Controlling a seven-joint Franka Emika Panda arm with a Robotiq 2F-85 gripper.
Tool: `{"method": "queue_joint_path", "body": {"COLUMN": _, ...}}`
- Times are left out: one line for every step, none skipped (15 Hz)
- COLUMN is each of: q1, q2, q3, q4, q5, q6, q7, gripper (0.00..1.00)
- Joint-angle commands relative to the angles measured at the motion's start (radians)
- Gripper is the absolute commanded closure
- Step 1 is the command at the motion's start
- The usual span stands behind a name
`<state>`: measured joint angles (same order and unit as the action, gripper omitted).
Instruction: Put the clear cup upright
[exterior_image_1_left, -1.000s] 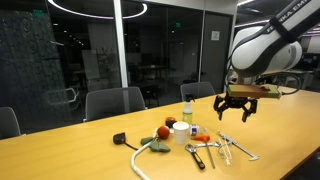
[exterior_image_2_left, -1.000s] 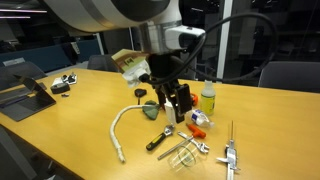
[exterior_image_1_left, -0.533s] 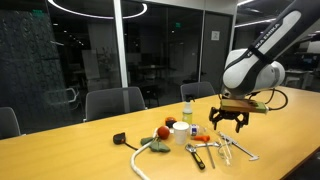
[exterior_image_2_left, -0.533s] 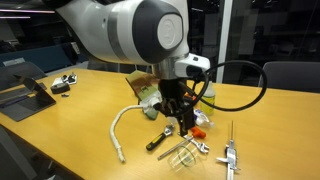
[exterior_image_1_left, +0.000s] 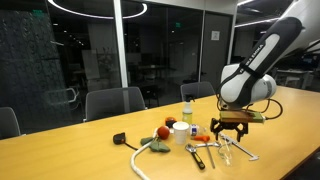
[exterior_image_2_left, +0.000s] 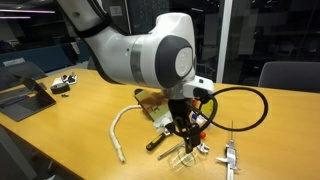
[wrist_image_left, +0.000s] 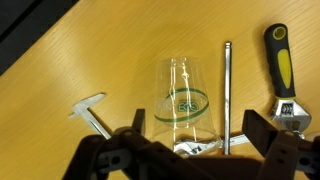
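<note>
The clear cup (wrist_image_left: 182, 100) lies on its side on the wooden table, with a green ring printed on its wall. It shows faintly in an exterior view (exterior_image_2_left: 183, 155) among the tools. My gripper (wrist_image_left: 195, 132) is open, low over the table, with one finger on each side of the cup's wider end. The fingers are not touching it. In both exterior views the gripper (exterior_image_1_left: 228, 128) (exterior_image_2_left: 186, 135) hangs just above the tools.
A yellow-and-black wrench (wrist_image_left: 283, 75), a thin metal rod (wrist_image_left: 227, 95) and a small metal tool (wrist_image_left: 90, 112) lie around the cup. A white round container (exterior_image_1_left: 181, 130), a clear bottle (exterior_image_2_left: 207, 97), and a white cable (exterior_image_2_left: 120, 130) are nearby, and an open laptop is farther off.
The arm has come down from well above the table to just over the tools and cup. The gripper stays open.
</note>
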<state>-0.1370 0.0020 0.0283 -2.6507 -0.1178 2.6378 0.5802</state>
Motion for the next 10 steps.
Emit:
{"method": "queue_joint_path", "body": {"q1": 0.027, "q2": 0.085, "q3": -0.053, "q4": 0.038, "q5": -0.072, "q6": 0.052, "q7": 0.037, "gripper": 0.0}}
{"method": "queue_joint_path", "body": {"q1": 0.031, "q2": 0.101, "q3": -0.066, "q4": 0.042, "q5": -0.084, "q6": 0.064, "q7": 0.039, "gripper": 0.0}}
{"method": "queue_joint_path", "body": {"q1": 0.036, "q2": 0.118, "q3": -0.079, "q4": 0.047, "q5": -0.08, "q6": 0.074, "q7": 0.03, "gripper": 0.0}}
{"method": "queue_joint_path", "body": {"q1": 0.041, "q2": 0.134, "q3": -0.091, "q4": 0.053, "q5": -0.08, "q6": 0.085, "q7": 0.028, "gripper": 0.0}}
{"method": "queue_joint_path", "body": {"q1": 0.046, "q2": 0.151, "q3": -0.101, "q4": 0.058, "q5": -0.068, "q6": 0.096, "q7": 0.021, "gripper": 0.0}}
{"method": "queue_joint_path", "body": {"q1": 0.052, "q2": 0.167, "q3": -0.11, "q4": 0.064, "q5": -0.058, "q6": 0.103, "q7": 0.014, "gripper": 0.0}}
{"method": "queue_joint_path", "body": {"q1": 0.058, "q2": 0.181, "q3": -0.119, "q4": 0.069, "q5": -0.05, "q6": 0.109, "q7": 0.008, "gripper": 0.0}}
{"method": "queue_joint_path", "body": {"q1": 0.063, "q2": 0.194, "q3": -0.124, "q4": 0.074, "q5": -0.038, "q6": 0.116, "q7": 0.0, "gripper": 0.0}}
{"method": "queue_joint_path", "body": {"q1": 0.068, "q2": 0.206, "q3": -0.128, "q4": 0.078, "q5": -0.025, "q6": 0.122, "q7": -0.007, "gripper": 0.0}}
{"method": "queue_joint_path", "body": {"q1": 0.074, "q2": 0.218, "q3": -0.129, "q4": 0.083, "q5": -0.012, "q6": 0.127, "q7": -0.015, "gripper": 0.0}}
